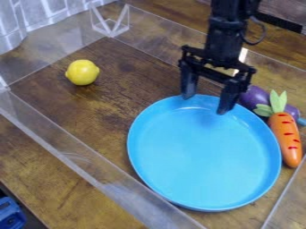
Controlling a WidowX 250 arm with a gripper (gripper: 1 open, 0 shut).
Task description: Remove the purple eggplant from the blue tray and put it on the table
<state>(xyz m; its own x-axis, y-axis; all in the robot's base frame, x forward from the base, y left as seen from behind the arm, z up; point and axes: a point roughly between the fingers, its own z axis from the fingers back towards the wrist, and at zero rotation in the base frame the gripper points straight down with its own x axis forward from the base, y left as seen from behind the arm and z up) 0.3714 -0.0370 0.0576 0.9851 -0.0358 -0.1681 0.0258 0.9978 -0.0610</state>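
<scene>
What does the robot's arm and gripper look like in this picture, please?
The arm is a slim black column coming down from the top edge, with a dark cable trailing off to its right. It ends in a black gripper with a crossbar and two long, straight black fingers.

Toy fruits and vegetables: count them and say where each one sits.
3. The lemon lies on the table's left side; the purple eggplant and carrot lie off the blue tray's right rim. The gripper may hide others.
</scene>
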